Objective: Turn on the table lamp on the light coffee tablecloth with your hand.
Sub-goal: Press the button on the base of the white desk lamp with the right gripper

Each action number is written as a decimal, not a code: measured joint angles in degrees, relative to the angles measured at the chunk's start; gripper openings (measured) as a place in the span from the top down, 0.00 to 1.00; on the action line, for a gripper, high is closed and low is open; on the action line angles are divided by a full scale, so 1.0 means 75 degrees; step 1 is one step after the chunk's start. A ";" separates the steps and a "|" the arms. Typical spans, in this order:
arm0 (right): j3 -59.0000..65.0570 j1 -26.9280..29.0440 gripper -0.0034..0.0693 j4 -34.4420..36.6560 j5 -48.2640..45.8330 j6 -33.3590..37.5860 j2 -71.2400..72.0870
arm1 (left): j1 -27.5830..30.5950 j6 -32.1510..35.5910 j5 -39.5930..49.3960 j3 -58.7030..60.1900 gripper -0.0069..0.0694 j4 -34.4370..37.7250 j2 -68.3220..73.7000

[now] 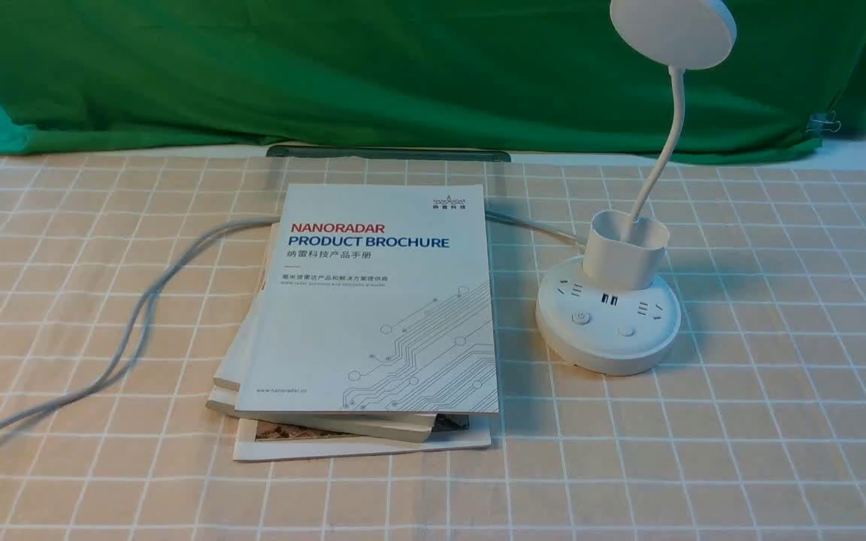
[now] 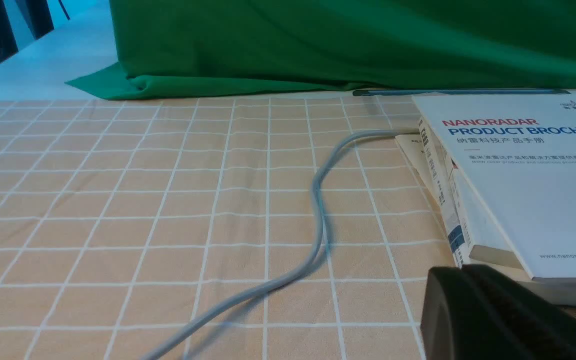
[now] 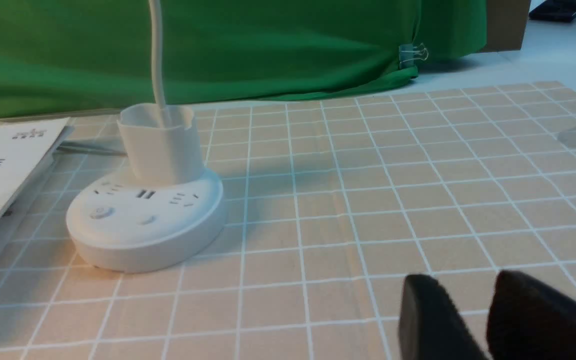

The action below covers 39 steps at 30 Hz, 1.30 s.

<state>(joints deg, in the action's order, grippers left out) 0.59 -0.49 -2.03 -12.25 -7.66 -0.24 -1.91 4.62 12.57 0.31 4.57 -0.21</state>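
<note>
- Front view: one lamp (image 1: 623, 254) stands on the checked cloth (image 1: 779, 391), right of centre. Its puck base lies just right of the books (image 1: 373, 300) without touching them.
- On the base I count two buttons, two sets of socket slots, and one pair of USB ports between the sockets.
- One cup holder rises from the base. One thin neck curves up out of it to one disc head, cut by the picture's top edge.
- One stack of books, at least three, has the brochure on top.
- One grey cable (image 1: 140, 308) snakes leftward across the cloth from behind the stack.
- One green drape (image 1: 328, 68) closes the back, with one clip (image 3: 413, 51) on its right edge.
- My right claw (image 3: 468, 281) has its two fingers slightly apart with cloth showing between the tips. It grasps nothing and sits clear of the base.
- My left claw (image 2: 493, 315) shows as one black mass beside the stack; it is clenched shut.
</note>
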 joint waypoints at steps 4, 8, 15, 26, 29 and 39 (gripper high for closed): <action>0.0000 0.0000 0.62 0.0000 0.0000 0.0000 0.0000 | 0.0000 0.0000 0.0000 0.0000 0.88 0.0000 0.0000; 0.0000 0.0000 0.62 0.0000 0.0000 0.0000 0.0000 | 0.0000 0.0000 0.0000 0.0000 0.88 0.0000 0.0000; 0.0000 0.0000 0.62 0.0000 0.0000 0.0000 0.0000 | 0.0000 0.0000 0.0000 0.0000 0.88 0.0000 0.0000; 0.0000 0.0000 0.62 0.0000 0.0000 0.0000 0.0000 | 0.0000 0.0007 0.0000 0.0000 0.88 0.0000 0.0000; 0.0000 0.0000 0.62 0.0000 0.0000 0.0000 0.0000 | 0.0000 0.0007 0.0000 0.0000 0.88 0.0000 0.0000; 0.0000 0.0000 0.62 0.0007 0.0000 -0.0107 0.0000 | 0.0000 0.0007 0.0000 0.0000 0.88 0.0000 0.0000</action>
<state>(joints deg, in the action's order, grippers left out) 0.59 -0.49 -1.97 -12.25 -8.46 -0.24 -1.91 4.68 12.57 0.31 4.57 -0.21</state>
